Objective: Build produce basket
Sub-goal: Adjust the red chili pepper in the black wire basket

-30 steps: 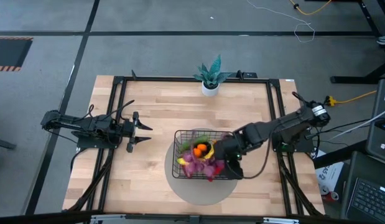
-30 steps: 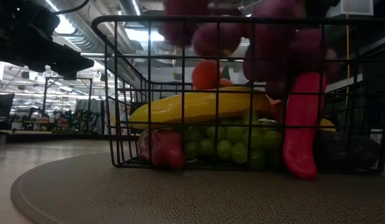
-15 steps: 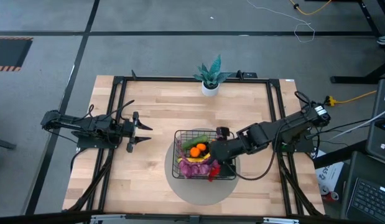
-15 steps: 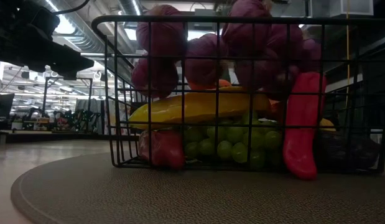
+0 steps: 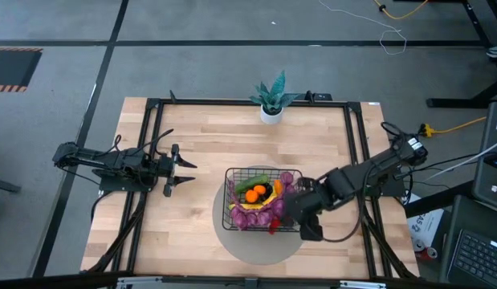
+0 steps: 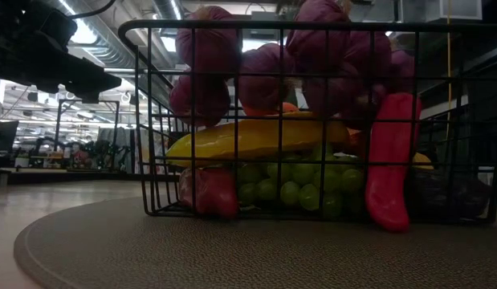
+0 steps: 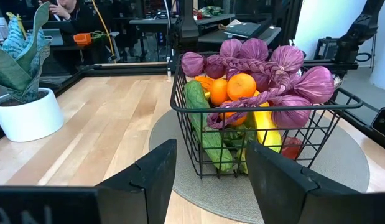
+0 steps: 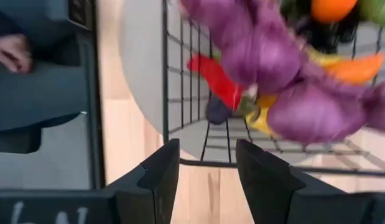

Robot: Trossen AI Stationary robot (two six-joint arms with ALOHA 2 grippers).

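The black wire basket (image 5: 227,193) stands on the round grey disc (image 5: 256,245) at the table's middle. It holds a banana (image 6: 256,138), green grapes (image 6: 288,189), a red pepper (image 6: 389,160), two oranges (image 7: 241,86) and a cucumber (image 7: 201,118). The long purple lumpy string (image 7: 267,68) lies on top of the pile and over the rim. My right gripper (image 5: 309,231) is open and empty beside the basket's near right corner; its wrist view shows the string (image 8: 260,56) close ahead. My left gripper (image 5: 184,169) is open and empty, left of the basket.
A green potted plant in a white pot (image 5: 272,100) stands at the table's far edge. Black frame rails (image 5: 152,144) run along the table's sides. A person's hand (image 8: 12,53) shows beyond the table's edge in the right wrist view. Bare wood lies between my left gripper and the basket.
My right gripper has carried the purple string down onto the pile in the basket, then drawn back toward the table's near right. It now stands off the string. The string has dropped from above the rim and rests on the produce. My left arm has kept still.
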